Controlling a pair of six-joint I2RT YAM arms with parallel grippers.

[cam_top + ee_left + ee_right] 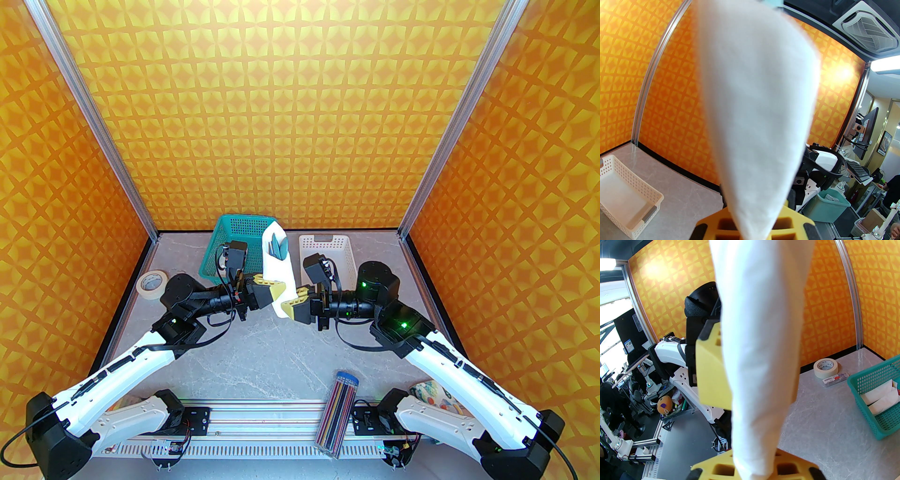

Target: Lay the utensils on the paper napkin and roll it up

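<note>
The paper napkin (pixel 279 269) is rolled into a white tube and stands upright above the table's middle. The dark teal tips of the utensils (pixel 280 246) poke out of its top. My left gripper (pixel 276 290) is shut on the lower part of the roll from the left. My right gripper (pixel 290 304) grips the roll's bottom end from the right. The left wrist view has the napkin (pixel 759 105) rising from between the yellow fingers (pixel 799 222). In the right wrist view the napkin (pixel 761 345) stands between that gripper's fingers (pixel 712 468), and the left gripper's yellow finger (pixel 710 371) presses against its side.
A teal basket (pixel 229 248) holding white napkin bundles (pixel 879 394) stands at the back left. An empty white basket (pixel 328 258) is at the back right. A tape roll (pixel 152 283) lies at the far left, and a clear pencil case (pixel 337 412) lies near the front rail.
</note>
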